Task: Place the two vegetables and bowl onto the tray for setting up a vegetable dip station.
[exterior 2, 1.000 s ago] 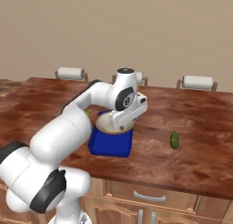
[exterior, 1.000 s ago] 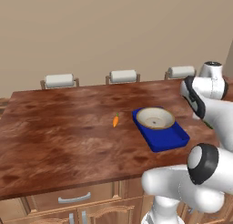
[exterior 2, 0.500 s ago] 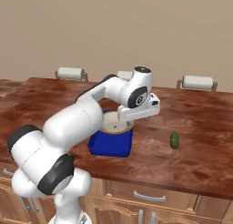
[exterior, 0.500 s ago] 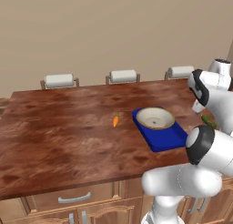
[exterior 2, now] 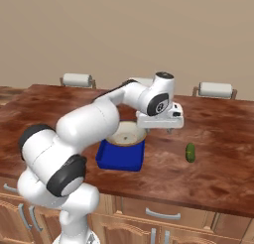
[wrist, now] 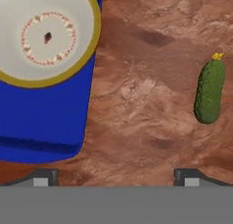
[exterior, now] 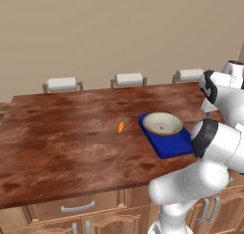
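Bowl (wrist: 43,34) on tray (wrist: 41,123); cucumber (wrist: 210,91) apart; pincer (wrist: 116,175) spread.

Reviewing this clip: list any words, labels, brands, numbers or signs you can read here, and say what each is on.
None: no readable text, number or brand in any view.
The bowl bears a ring of small dots round a dark speck at its centre: a pattern, not writing.
The tray, cucumber, carrot and table carry no markings.
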Available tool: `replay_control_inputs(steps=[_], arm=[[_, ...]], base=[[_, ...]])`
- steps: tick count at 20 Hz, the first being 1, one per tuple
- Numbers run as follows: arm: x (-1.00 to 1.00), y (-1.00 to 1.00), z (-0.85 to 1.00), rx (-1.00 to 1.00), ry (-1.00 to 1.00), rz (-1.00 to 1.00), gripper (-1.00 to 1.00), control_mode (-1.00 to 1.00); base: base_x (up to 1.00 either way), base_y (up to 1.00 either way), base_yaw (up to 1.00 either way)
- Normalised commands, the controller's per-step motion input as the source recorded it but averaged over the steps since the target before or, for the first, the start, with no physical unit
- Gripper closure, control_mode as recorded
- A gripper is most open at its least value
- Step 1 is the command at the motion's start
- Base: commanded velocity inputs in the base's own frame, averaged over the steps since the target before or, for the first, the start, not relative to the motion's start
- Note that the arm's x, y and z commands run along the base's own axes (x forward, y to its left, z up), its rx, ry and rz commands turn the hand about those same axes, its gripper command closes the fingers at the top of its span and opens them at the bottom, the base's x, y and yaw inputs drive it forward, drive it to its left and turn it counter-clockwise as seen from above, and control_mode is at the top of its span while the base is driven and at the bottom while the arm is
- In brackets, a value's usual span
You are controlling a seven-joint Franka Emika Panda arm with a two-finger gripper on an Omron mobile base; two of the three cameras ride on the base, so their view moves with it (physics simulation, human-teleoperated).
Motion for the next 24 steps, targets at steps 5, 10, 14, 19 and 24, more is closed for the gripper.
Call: replay_control_inputs(steps=[5, 10, 14, 19, 24], arm=[[0.06, -0.24, -0.17, 0.0, -0.01, -0.28, -1.0, -1.0], [0.11, -0.2, -0.18, 0.0, 0.0, -0.24, -1.0, -1.0], [0.19, -0.31, -0.16, 0.0, 0.0, -0.16, -1.0, -1.0], [0.2, -0.29, -0.15, 0.0, 0.01, -0.11, -1.0, -1.0], [0.22, -0.33, -0.12, 0.0, 0.09, -0.05, -1.0, -1.0]], base=[[0.0, 0.0, 0.0], [0.0, 0.0, 0.0], [0.0, 0.0, 0.0], [0.0, 0.0, 0.0], [0.0, 0.0, 0.0]])
